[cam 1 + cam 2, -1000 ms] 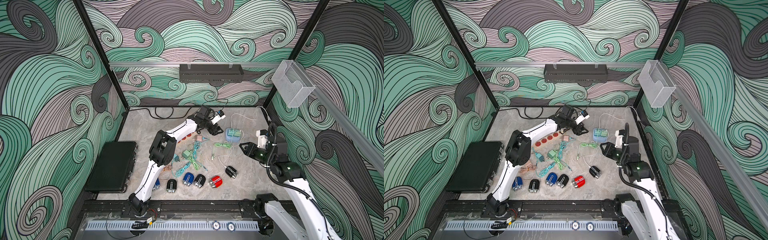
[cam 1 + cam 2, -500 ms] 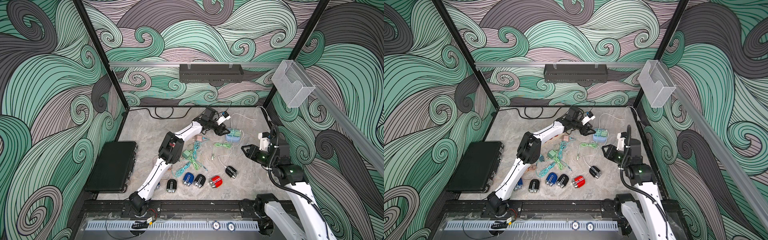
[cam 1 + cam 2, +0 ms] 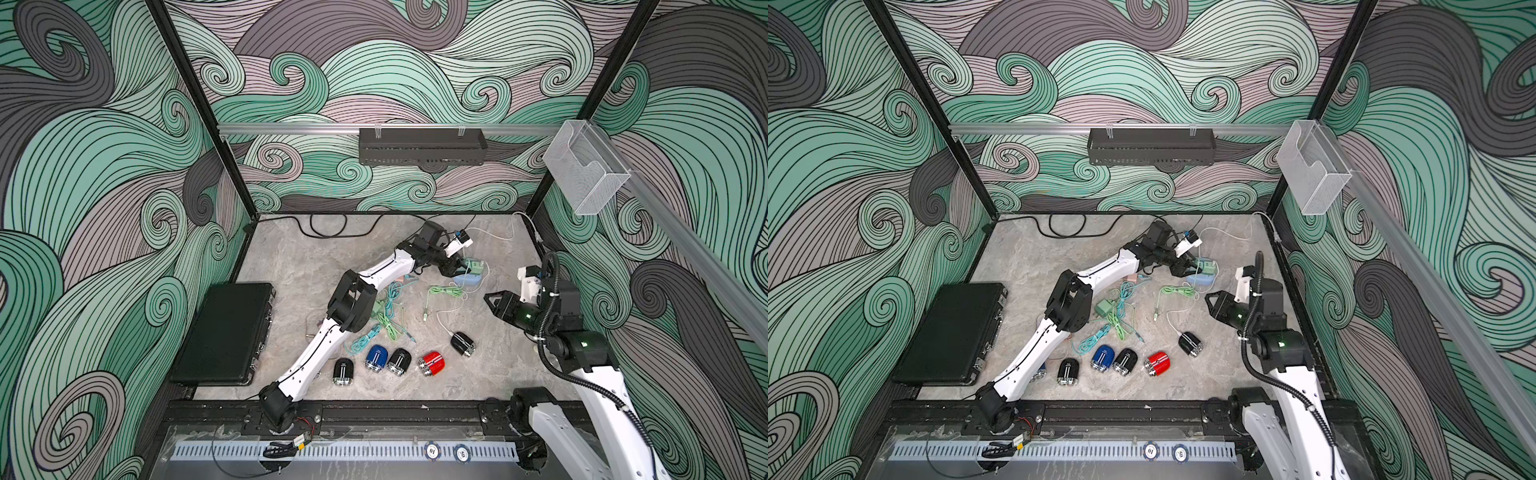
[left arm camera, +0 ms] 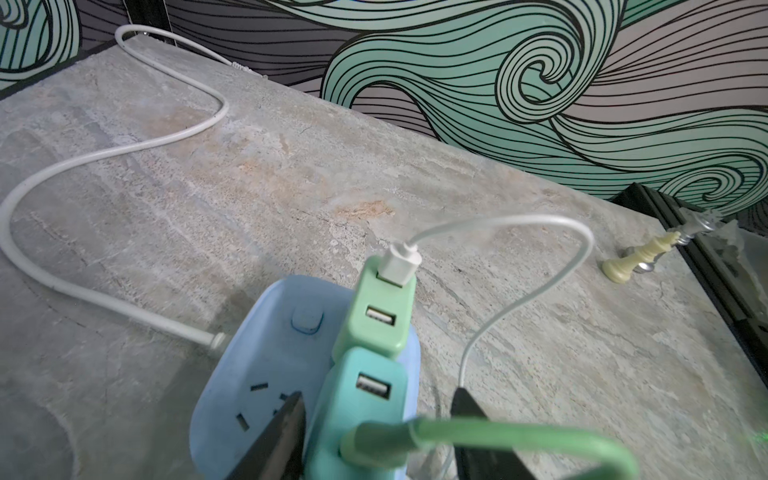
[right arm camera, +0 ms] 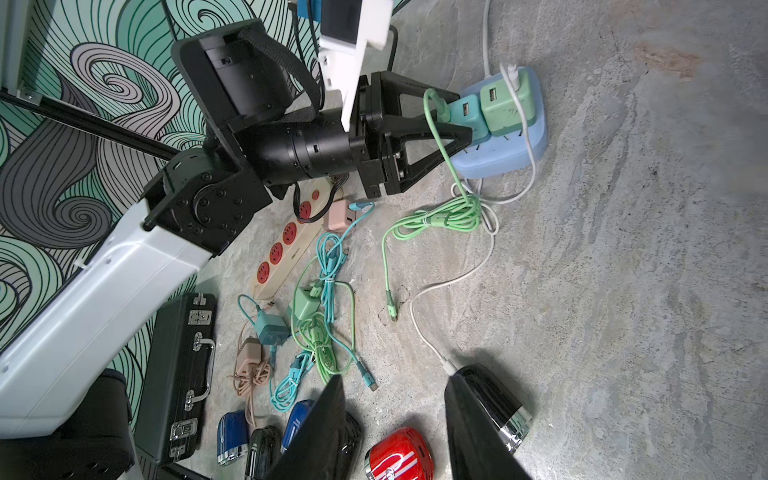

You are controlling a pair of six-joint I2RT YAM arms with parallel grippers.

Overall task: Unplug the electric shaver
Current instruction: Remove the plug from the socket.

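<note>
Left gripper (image 4: 376, 395) spread astride teal charger (image 5: 467, 112) on blue power strip (image 4: 249, 353), probably to steady it. Right gripper (image 5: 394, 380) spread, empty, near black shaver (image 5: 494, 395), likely ready for white cable (image 5: 457, 282).

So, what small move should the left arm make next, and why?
Probably close the left end effector on the teal adapter, to steady the blue power strip. Its fingers flank that adapter with a gap, and the white cable from the neighbouring green adapter runs to the black shaver.
</note>
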